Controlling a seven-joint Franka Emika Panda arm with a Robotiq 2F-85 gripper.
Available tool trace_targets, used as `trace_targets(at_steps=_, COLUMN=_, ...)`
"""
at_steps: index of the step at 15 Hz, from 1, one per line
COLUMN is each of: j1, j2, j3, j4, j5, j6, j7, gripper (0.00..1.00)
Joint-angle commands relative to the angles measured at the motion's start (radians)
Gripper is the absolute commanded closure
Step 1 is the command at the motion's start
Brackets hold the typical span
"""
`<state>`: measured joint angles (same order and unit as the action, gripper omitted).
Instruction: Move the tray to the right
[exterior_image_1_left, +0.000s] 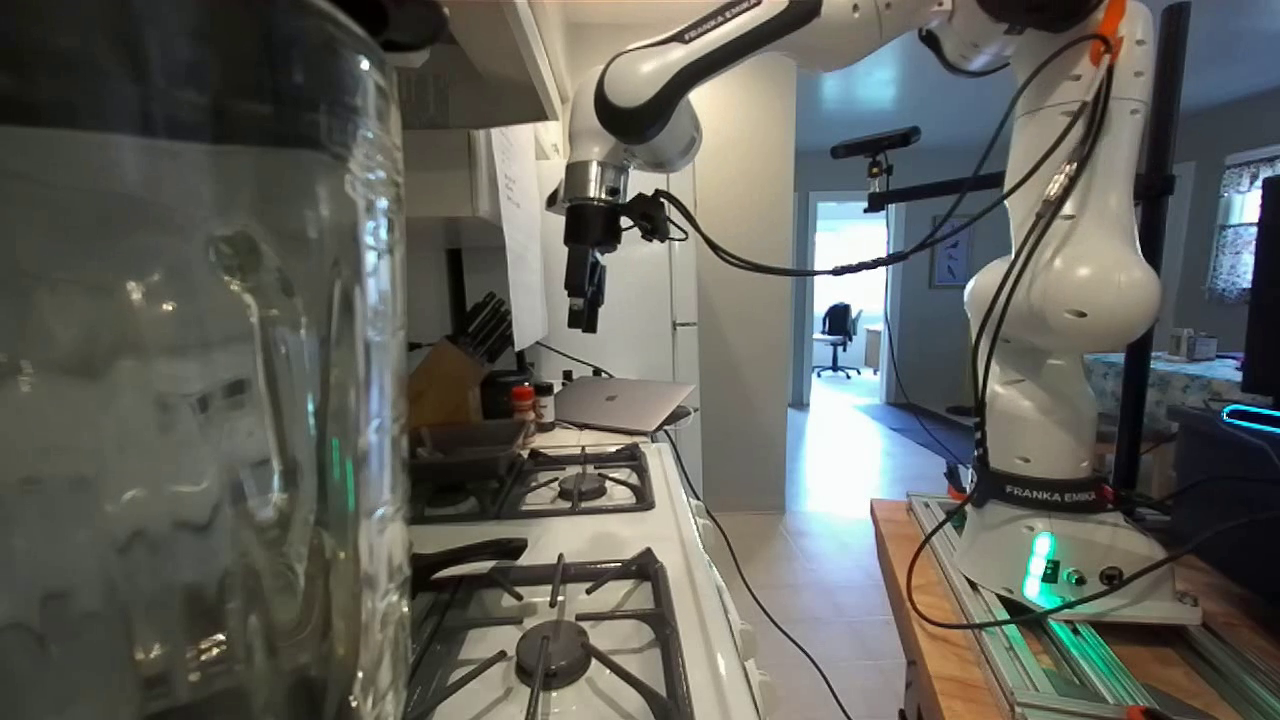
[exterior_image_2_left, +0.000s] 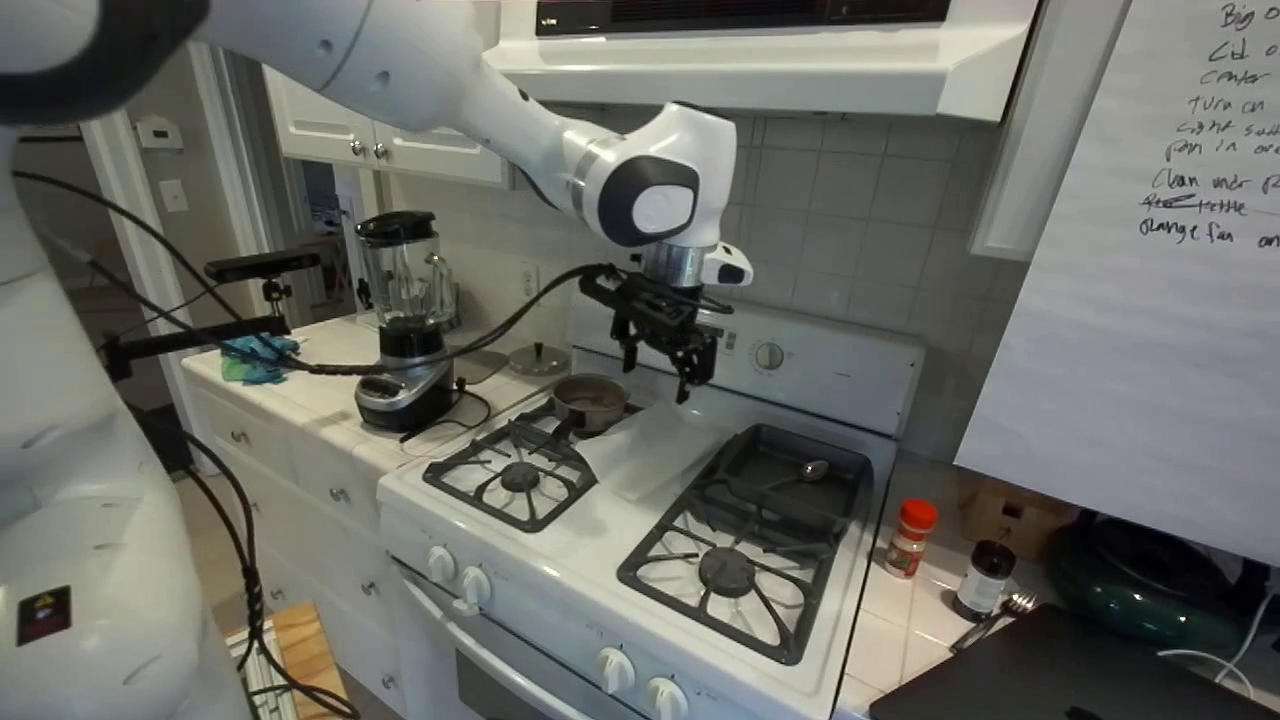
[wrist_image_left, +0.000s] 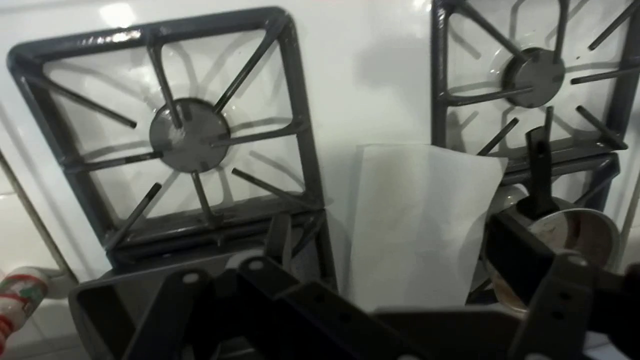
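The dark flat tray (exterior_image_2_left: 762, 455) with a shallow rim sits on the back burner of the grate beside the spice jars, and a spoon lies in it. It also shows in an exterior view (exterior_image_1_left: 470, 462), partly cut off by the blender jar. In the wrist view the tray (wrist_image_left: 137, 292) is at lower left, partly hidden by a finger. My gripper (exterior_image_2_left: 656, 383) points down with fingers apart, empty, above the middle strip of the stove between tray and pot. It hangs high above the stove in an exterior view (exterior_image_1_left: 583, 325). In the wrist view its fingers (wrist_image_left: 400, 245) frame white paper.
A small pot (exterior_image_2_left: 590, 400) stands on the opposite back burner. White paper (exterior_image_2_left: 655, 450) lies between the grates. A red-capped jar (exterior_image_2_left: 910, 540), a dark jar (exterior_image_2_left: 984, 580) and a laptop (exterior_image_1_left: 625, 402) are on the counter. A blender (exterior_image_2_left: 405, 320) stands across the stove.
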<state>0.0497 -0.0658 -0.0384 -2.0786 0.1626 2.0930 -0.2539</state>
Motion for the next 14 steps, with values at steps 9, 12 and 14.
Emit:
trace_targets(at_steps=9, j1=0.070, j2=0.496, j3=0.007, j4=0.439, j5=-0.451, j6=0.243, j7=0.202, gripper=0.00)
trace_targets(at_steps=12, j1=0.060, j2=0.552, j3=0.033, j4=0.488, j5=-0.409, j6=0.194, j7=0.176, gripper=0.00)
trace_targets(at_steps=14, j1=0.037, j2=0.588, j3=0.050, j4=0.530, j5=-0.362, j6=0.146, j7=0.135, gripper=0.00)
